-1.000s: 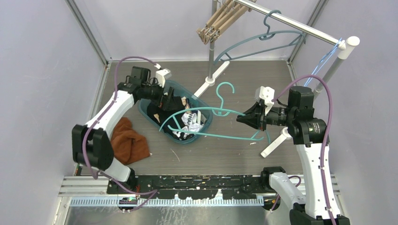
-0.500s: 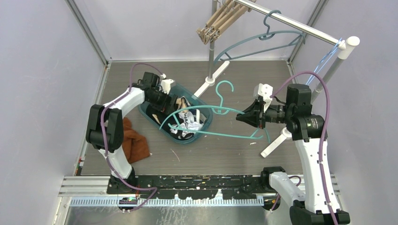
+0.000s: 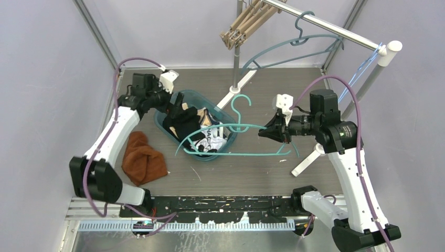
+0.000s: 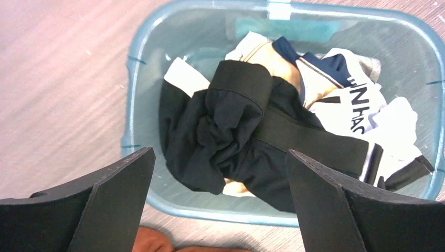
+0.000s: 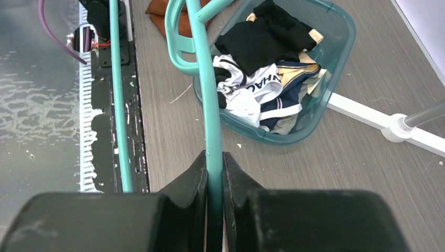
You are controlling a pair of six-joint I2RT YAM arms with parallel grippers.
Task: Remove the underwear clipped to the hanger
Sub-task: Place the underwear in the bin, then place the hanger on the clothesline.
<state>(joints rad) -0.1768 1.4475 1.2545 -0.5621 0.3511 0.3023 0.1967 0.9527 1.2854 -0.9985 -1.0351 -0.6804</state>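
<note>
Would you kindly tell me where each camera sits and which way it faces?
Top external: fixed above and behind the arm bases, looking down on the table; both arms show, the left gripper above the basket, the right gripper gripping the teal hanger.
Left wrist: on the left arm, looking down into the basket; its open fingers frame the black underwear.
Right wrist: on the right arm, looking along the hanger towards the basket; its fingers pinch the hanger.
Shared: all three show the basket.
</note>
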